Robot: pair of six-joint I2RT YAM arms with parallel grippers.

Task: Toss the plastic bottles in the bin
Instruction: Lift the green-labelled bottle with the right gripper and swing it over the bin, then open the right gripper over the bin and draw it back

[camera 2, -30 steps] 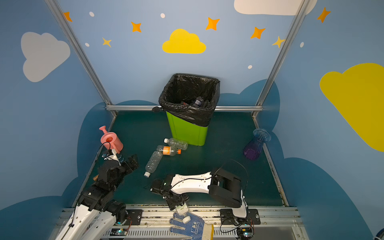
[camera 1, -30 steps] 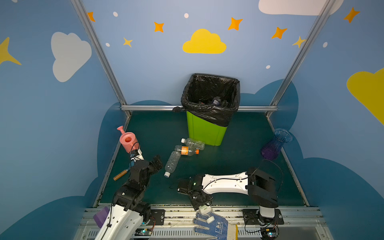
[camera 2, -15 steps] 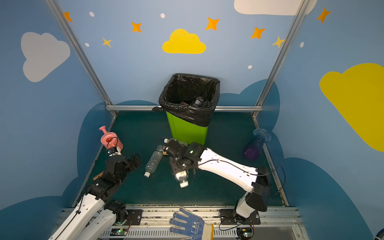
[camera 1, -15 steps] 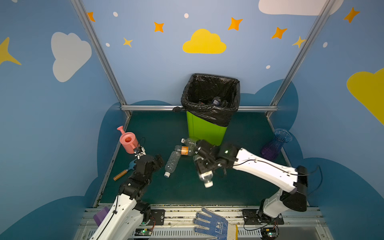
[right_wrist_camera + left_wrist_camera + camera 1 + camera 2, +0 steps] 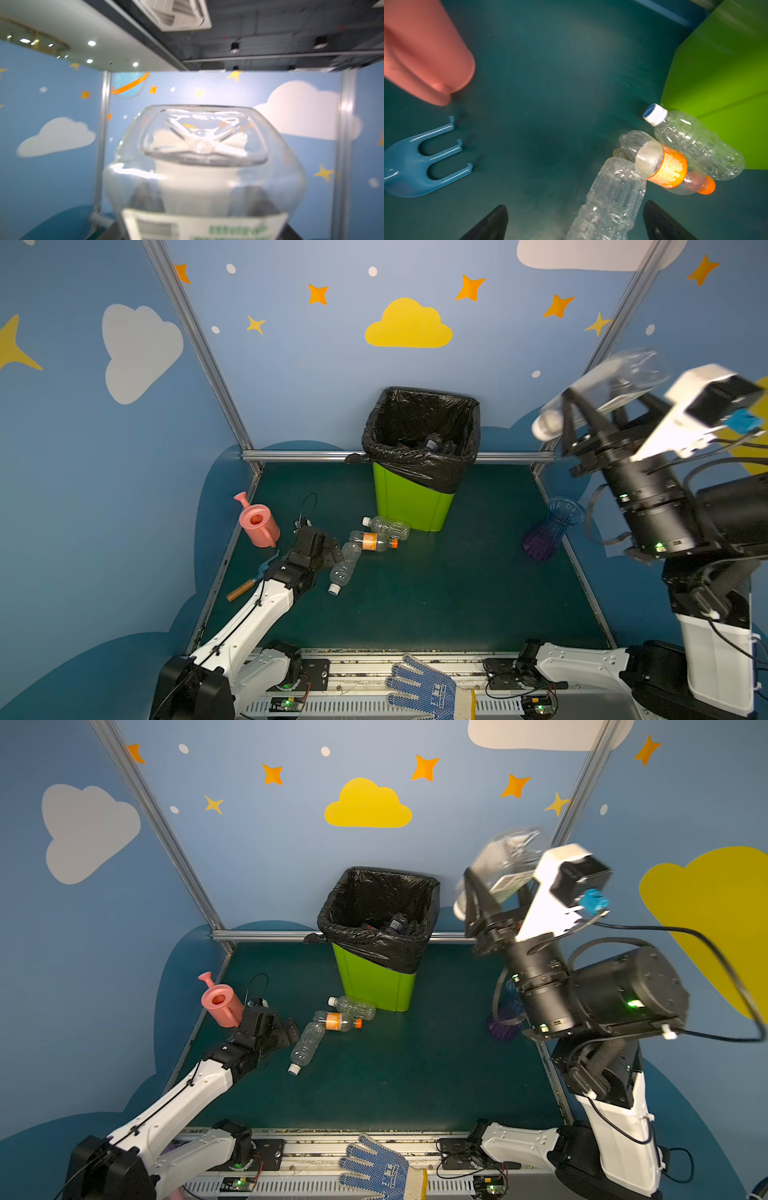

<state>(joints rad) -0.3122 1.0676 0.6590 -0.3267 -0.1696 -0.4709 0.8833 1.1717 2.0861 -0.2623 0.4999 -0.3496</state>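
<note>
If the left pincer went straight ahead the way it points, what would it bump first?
Probably the clear ribbed bottle: it lies between the fingers of the open left pincer, nearer one finger. The orange-label bottle rests just beyond it, touching its far end.

Lime green is shown on the tall square plastic bin (image 5: pixel 409 506), black on its crumpled bag liner (image 5: pixel 419 427); an orange label and cap are carried by one clear plastic bottle (image 5: pixel 372 541); a white label with dark barcode and green lettering is made out on the raised clear bottle (image 5: pixel 203 166); salmon pink is worn by the plastic watering can (image 5: pixel 258 523); the ribbed translucent vase (image 5: pixel 550 529) is shaded blue to purple; blue dots are scattered over the white knitted glove (image 5: pixel 422 691).
</note>
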